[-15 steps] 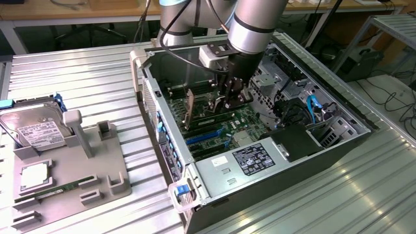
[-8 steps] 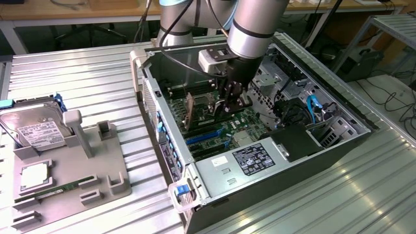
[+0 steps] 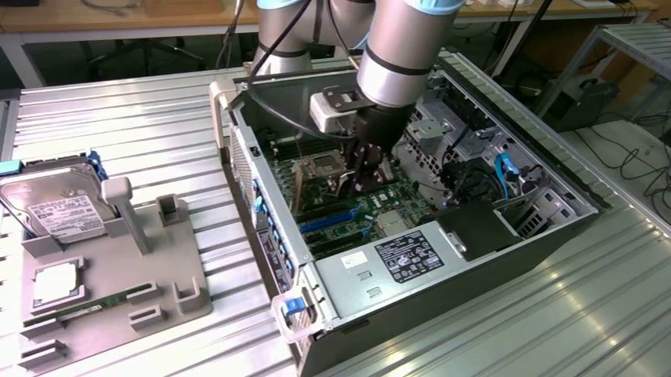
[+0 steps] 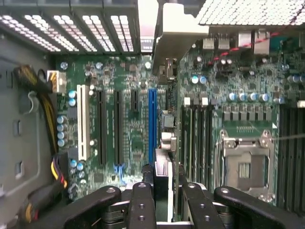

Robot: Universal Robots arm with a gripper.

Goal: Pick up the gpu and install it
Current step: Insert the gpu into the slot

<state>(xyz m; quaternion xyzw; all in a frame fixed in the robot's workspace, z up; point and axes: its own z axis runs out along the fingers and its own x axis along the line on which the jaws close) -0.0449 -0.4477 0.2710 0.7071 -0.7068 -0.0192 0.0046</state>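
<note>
My gripper [image 4: 165, 183] is shut on the gpu [image 4: 164, 164], which I see edge-on as a thin green card between the two black fingers [image 4: 143, 200]. Its silvery end bracket [image 4: 176, 33] points at the case's perforated rear wall. The card hangs over the green motherboard [image 4: 128, 138], just beside the long blue slot [image 4: 152, 124], on the side toward the memory slots. Whether its edge touches a slot I cannot tell. In the exterior view the gripper [image 3: 359, 182] reaches down into the open computer case [image 3: 566, 188], above the middle of the board.
A CPU socket [image 4: 245, 164] lies beside the memory slots. Yellow and black cables [image 4: 45, 95] run along one case wall. The power supply [image 3: 409, 259] fills the case's near corner. At the exterior view's left, a grey fixture [image 3: 157, 275] carries a hard drive [image 3: 53, 208].
</note>
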